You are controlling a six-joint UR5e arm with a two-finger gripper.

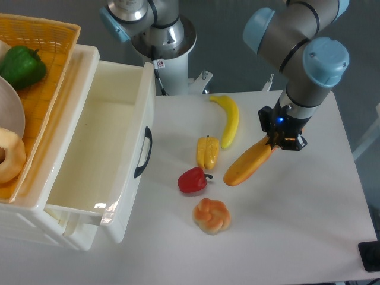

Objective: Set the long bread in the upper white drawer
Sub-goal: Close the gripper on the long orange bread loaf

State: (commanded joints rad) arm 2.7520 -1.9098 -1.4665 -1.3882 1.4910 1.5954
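the white table (309, 225) carries the upper white drawer (101, 148), pulled open at the left beneath a yellow basket (56, 35). the gripper (276, 141) pinches one end of the long bread (248, 165), tilted down-left, right of the banana (230, 119), yellow pepper (207, 152), red pepper (191, 180) and knotted bun (211, 216).

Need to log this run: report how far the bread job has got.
Done: the gripper is shut on one end of the long bread, whose other end points down toward the table. In hand: carrying it. Left: move it across to the open upper white drawer, which holds no bread, and release.
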